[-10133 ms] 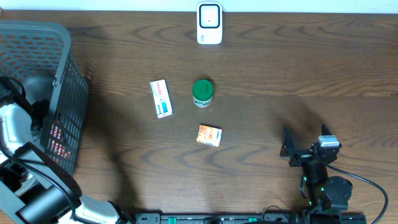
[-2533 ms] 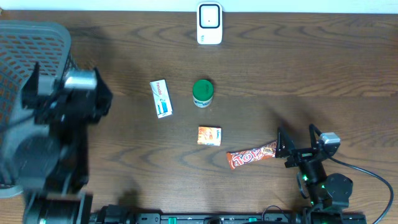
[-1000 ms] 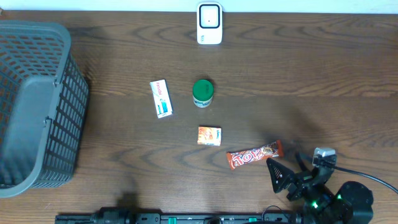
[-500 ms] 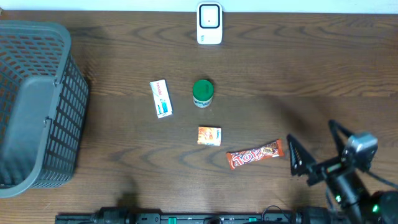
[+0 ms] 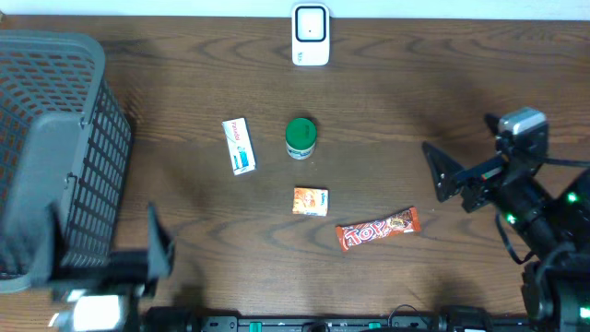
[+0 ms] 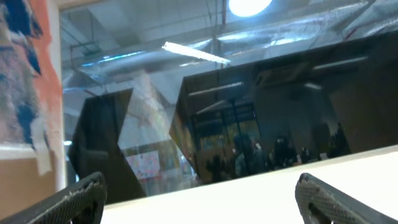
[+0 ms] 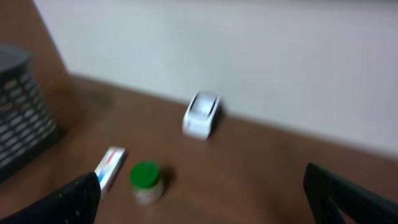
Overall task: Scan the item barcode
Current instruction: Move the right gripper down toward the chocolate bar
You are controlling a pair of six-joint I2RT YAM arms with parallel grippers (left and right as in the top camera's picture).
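Since half a second ago the right gripper (image 5: 457,138) has swung from the front edge up to the right side. The left gripper (image 5: 104,226) has come in at front left, and the items are unmoved.

Overhead: the long orange-red candy bar in its wrapper (image 5: 377,229) lies flat on the dark wood desk (image 5: 415,83), front right of centre. Its long axis runs left-right, with the right end tilted slightly toward the far edge, apart from both grippers. The white barcode scanner (image 5: 311,34) sits at the far edge. The grey plastic mesh basket (image 5: 55,138) is at left, and only its own floor shows inside. The green-lidded round jar (image 5: 300,136) has its lid on. The flat white box (image 5: 239,146) and the small orange box (image 5: 311,200) are near it.

Left wrist: the left gripper (image 6: 200,180) aims up at ceiling lights (image 6: 249,6), its jaws spread wide, holding nothing.

Right wrist, blurred: the right gripper (image 7: 202,174) has its jaws wide apart, gripping nothing. The scanner (image 7: 202,115), jar (image 7: 145,180), white box (image 7: 110,163) and basket (image 7: 18,106) show against a pale wall (image 7: 280,56).
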